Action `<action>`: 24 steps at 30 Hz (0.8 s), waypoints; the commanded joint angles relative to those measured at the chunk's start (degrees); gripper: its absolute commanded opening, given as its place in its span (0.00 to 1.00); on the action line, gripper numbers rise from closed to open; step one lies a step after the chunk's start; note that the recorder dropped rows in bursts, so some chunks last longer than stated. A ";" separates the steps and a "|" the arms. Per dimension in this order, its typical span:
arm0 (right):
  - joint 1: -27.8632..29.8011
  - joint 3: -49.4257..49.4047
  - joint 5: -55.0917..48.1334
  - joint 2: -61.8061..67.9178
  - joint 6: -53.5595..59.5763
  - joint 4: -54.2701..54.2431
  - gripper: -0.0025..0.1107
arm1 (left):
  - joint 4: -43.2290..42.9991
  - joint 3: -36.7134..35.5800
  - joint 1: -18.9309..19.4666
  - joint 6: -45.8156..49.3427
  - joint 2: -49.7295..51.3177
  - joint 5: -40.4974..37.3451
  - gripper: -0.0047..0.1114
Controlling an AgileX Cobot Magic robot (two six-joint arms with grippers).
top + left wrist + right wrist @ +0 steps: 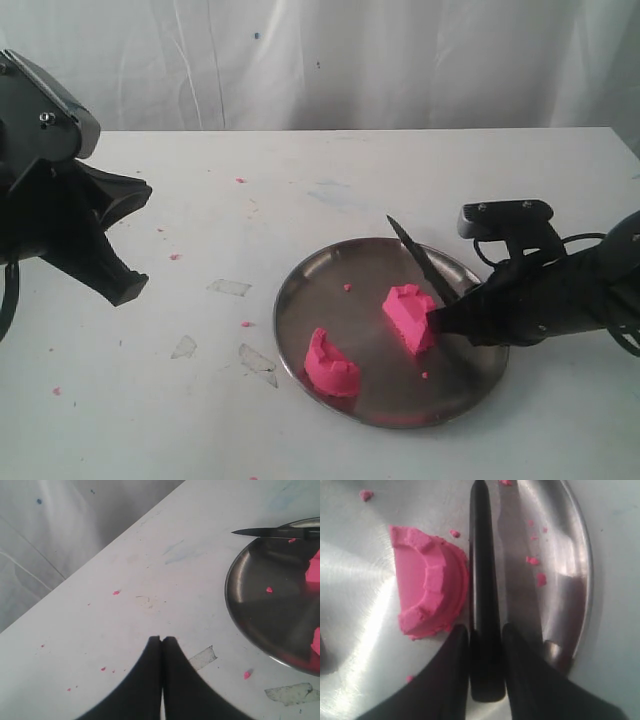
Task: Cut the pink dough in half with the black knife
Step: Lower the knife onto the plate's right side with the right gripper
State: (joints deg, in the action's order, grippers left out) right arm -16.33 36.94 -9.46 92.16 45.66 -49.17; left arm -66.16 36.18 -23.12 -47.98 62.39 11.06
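The pink dough already lies in two pieces on the round steel plate point(300, 310), which sits toward the right half of the white table point(300, 190), nearer its front edge than its back: one half point(409, 318) stands right of the plate's centre, flat cut face turned toward the other half point(332, 364), which rests well apart from it near the plate's front-left rim. So, judging from how things lie, the cut looks done. The black knife point(418, 258) is held just beside the right-hand half, on its right side; its long axis runs from the handle, low over the plate's right rim, up and back to the pointed tip above the plate's far rim, so the blade passes alongside the dough rather than across it. The right gripper point(487, 632) has its fingers point(455, 645) closed tight on the knife's handle, and this arm is far the nearer to both pieces. Any further move would seem to turn on lifting the blade clear along that axis without nudging the adjacent half. The left gripper point(162, 640) hangs over the table's left side, well away from the plate, fingers pressed together and holding nothing.
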 commanded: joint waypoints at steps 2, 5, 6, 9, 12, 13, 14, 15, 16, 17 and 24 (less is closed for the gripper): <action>0.41 0.24 -2.27 2.33 0.41 0.06 0.02 | -0.30 -0.44 0.13 -0.23 -0.60 0.05 0.04; 0.41 0.37 -1.34 2.67 0.41 0.06 0.02 | -0.30 -0.44 0.13 -0.23 -0.60 0.05 0.04; 0.41 0.48 -0.75 2.67 0.41 0.06 0.02 | -0.30 -0.44 0.13 -0.23 -0.60 0.05 0.04; 0.41 0.48 -0.39 2.67 0.41 0.37 0.02 | -0.30 -0.44 0.13 -0.23 -0.60 0.15 0.04; 0.41 0.48 -0.30 2.67 0.52 0.35 0.05 | -0.30 -0.44 0.13 -0.23 -0.60 1.01 0.04; 0.41 0.48 -0.15 2.67 0.52 0.64 0.06 | -0.30 -0.44 0.13 -0.23 -0.60 1.37 0.04; 0.41 0.48 -0.15 2.67 0.52 0.91 0.07 | -0.30 -0.44 0.13 -0.23 -0.60 1.37 0.04; 0.41 0.48 0.08 2.67 0.52 1.06 0.09 | -0.30 -0.44 0.13 -0.23 -0.60 1.37 0.04; 0.41 0.48 0.24 2.67 0.52 1.06 0.10 | -0.30 -0.44 0.13 -0.23 -0.60 1.37 0.04; 0.41 0.48 0.32 2.67 0.52 1.35 0.11 | -0.30 -0.44 0.13 -0.23 -0.60 1.37 0.04; 0.41 0.48 1.35 2.70 0.63 3.08 0.11 | -0.30 -0.44 0.13 -0.23 -0.60 1.37 0.04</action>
State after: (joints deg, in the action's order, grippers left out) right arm -16.33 37.06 -9.09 94.86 45.66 -47.56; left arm -66.05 36.18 -23.12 -47.98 62.39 12.16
